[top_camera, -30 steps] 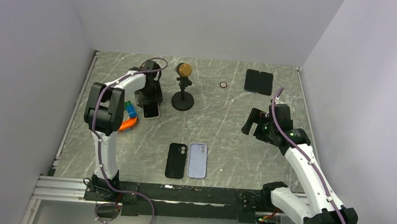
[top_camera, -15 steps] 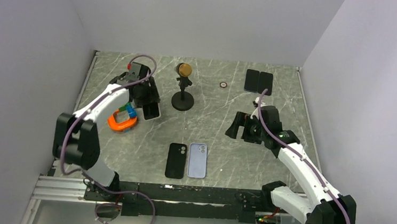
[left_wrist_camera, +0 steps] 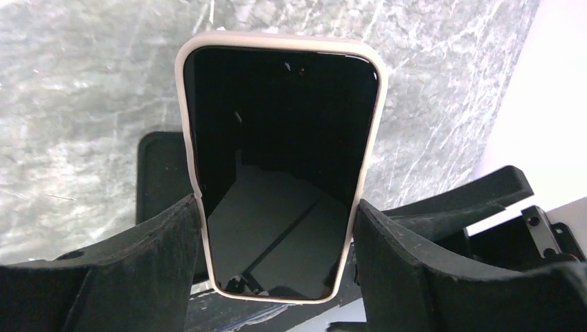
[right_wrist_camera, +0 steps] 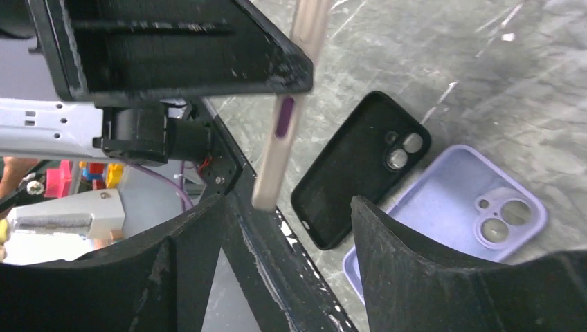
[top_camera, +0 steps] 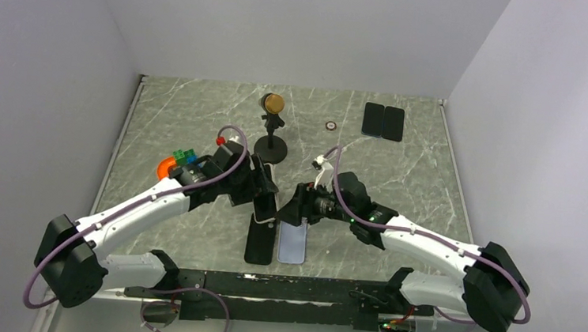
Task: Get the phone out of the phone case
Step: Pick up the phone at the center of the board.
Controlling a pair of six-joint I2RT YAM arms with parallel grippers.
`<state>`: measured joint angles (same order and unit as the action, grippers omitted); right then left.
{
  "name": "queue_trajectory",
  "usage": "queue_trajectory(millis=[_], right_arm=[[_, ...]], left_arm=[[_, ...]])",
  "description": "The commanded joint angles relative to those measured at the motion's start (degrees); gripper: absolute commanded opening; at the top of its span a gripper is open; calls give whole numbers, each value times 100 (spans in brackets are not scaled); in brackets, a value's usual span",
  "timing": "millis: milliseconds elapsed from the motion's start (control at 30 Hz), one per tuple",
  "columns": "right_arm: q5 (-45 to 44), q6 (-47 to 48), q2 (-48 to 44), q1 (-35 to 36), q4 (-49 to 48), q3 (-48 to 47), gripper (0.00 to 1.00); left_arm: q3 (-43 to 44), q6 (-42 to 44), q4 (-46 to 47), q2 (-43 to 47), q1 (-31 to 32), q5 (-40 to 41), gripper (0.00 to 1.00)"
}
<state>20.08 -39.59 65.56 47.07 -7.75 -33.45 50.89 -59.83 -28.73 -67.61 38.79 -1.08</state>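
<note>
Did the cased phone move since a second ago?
Yes. The cased phone came toward the near edge: from left of the mic stand to above the black case.

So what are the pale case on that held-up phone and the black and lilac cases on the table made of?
The pale case: likely soft silicone or rubbery plastic, matte, rounded lip. The black case and lilac case: seemingly the same kind, dull with moulded camera openings. Hardness can't be told.

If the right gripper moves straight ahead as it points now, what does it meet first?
Probably the edge of the black phone in its cream-coloured case, held up by the left gripper; depth is unclear.
</note>
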Motion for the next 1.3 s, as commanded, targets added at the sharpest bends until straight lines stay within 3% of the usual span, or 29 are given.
queue_trajectory(millis=[0, 200, 400, 600, 700, 733, 800, 833, 867, 900, 933, 967, 1033, 1067, 1267], right_arm=[[-130, -282, 152, 203, -1037, 85, 68], [-61, -257, 300, 239, -1162, 128, 64], [131, -192, 660, 293, -1230, -6, 54], [43, -84, 937, 303, -985, -259, 53], [-26, -114, 932, 306, -1007, -313, 39], [-12, -118, 883, 301, -1051, -293, 30], [117, -150, 780, 308, -1263, -190, 0], [198, -188, 710, 299, -1408, -79, 0], [273, -215, 631, 297, -1565, 7, 0], [319, -260, 551, 294, -1687, 100, 0], [340, -323, 440, 281, -1787, 186, 0], [351, -407, 330, 249, -1906, 291, 0], [481, -601, 114, 159, -2171, 473, 0], [552, -711, 12, 106, -2270, 553, 0], [1245, -1360, -709, -531, -2835, 951, 0]], left_arm=[[67, -820, 351, 195, 462, 623, 0], [271, -684, 27, 145, 642, 912, 0], [660, -283, -388, 84, 742, 1013, 0], [483, -370, 75, 184, 874, 637, 0], [520, -411, -5, 184, 913, 682, 0], [542, -368, -10, 204, 912, 694, 0], [577, -301, -49, 242, 914, 737, 0], [594, -245, -49, 271, 917, 756, 0], [591, -182, -45, 309, 909, 775, 6], [605, -120, -81, 356, 896, 813, 21], [607, -73, -118, 419, 883, 849, 46], [583, -30, -131, 499, 865, 871, 64], [424, 124, 65, 764, 800, 860, 92], [319, 208, 242, 899, 767, 831, 98], [-428, 647, 1247, 1756, 311, 110, 100]])
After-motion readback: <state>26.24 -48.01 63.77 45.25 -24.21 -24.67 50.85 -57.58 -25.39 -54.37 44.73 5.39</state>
